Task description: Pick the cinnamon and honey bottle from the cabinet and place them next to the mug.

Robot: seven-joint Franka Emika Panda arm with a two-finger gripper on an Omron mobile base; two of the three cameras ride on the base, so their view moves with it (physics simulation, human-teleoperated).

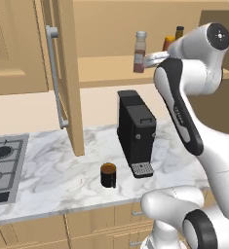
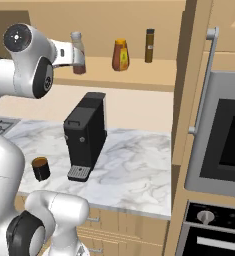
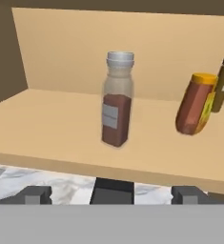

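One cinnamon (image 3: 117,112) jar, one honey bottle (image 3: 194,104), one thin dark bottle (image 3: 223,86), one mug (image 1: 108,175), one coffee machine (image 1: 136,132), seemingly.

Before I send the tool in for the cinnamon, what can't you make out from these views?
- Tool: in the left base view the arm's own links cover it; whether its tips have reached the cinnamon is unclear.
- Honey bottle: in the left base view the arm hides all but its top.
- Cinnamon label: blurred in the hand view, unreadable.
- Thin dark bottle: cut by the hand view's right edge.
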